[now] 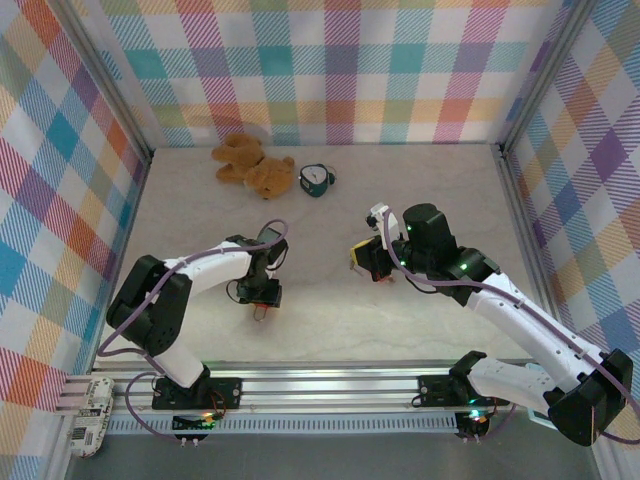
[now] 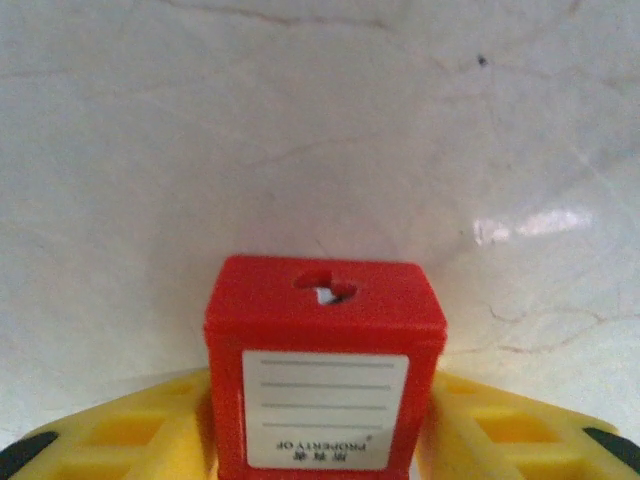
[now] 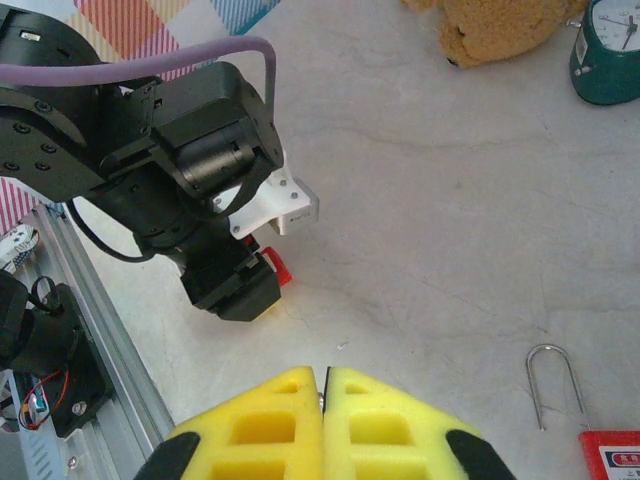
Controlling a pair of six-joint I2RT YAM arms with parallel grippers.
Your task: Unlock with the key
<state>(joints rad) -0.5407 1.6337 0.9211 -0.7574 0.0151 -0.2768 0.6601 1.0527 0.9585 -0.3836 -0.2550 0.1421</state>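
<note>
At mid-table, your left gripper [image 1: 263, 300] straddles a boxy red plastic padlock [image 2: 325, 370], its keyhole [image 2: 325, 287] end jutting past the yellow foam pads over bare marbled tabletop [image 2: 300, 120]. Your right gripper [image 3: 324, 374], pads pressed together, pinches the slim key [image 3: 325, 390]; only its thin edge shows, running along the fingers. A second padlock [image 3: 612, 455] lies nearby.
</note>
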